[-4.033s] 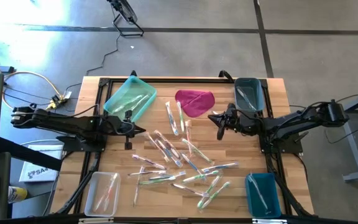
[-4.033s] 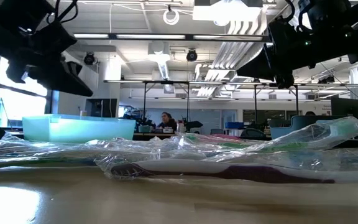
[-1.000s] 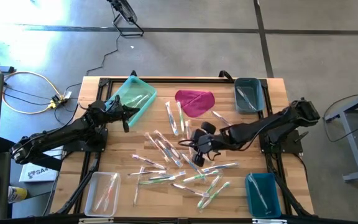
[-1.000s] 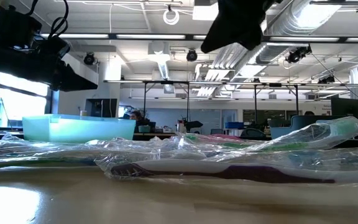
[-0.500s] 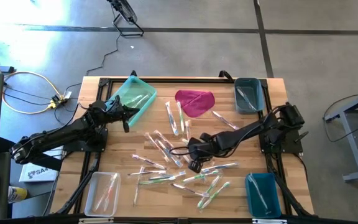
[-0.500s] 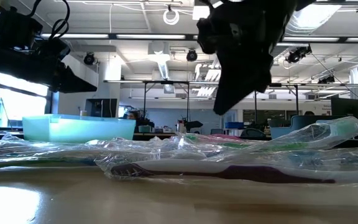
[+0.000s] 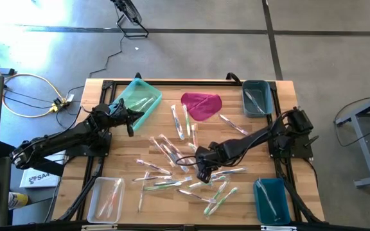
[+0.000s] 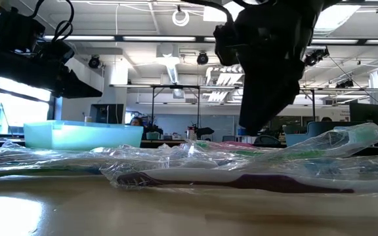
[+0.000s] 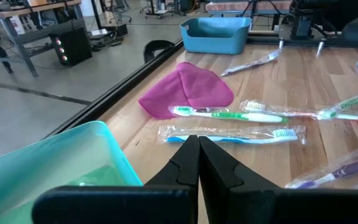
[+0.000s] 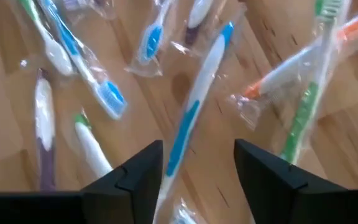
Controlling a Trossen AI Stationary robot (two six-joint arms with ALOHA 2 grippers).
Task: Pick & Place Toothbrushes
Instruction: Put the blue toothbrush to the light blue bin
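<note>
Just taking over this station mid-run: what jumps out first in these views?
The scatter of wrapped toothbrushes across the middle of the wooden table, with the right gripper low over them, jaws open astride a blue-and-white toothbrush. Next, the magenta cloth at the far edge, and the left gripper shut beside the light teal bin.

right gripper [image 8: 268, 98]: finger bases cut off at six o'clock
toothbrushes [image 10: 191, 112]: motion-blurred, colours smeared
clear bin [image 7: 105, 199]: contents indistinct
</note>
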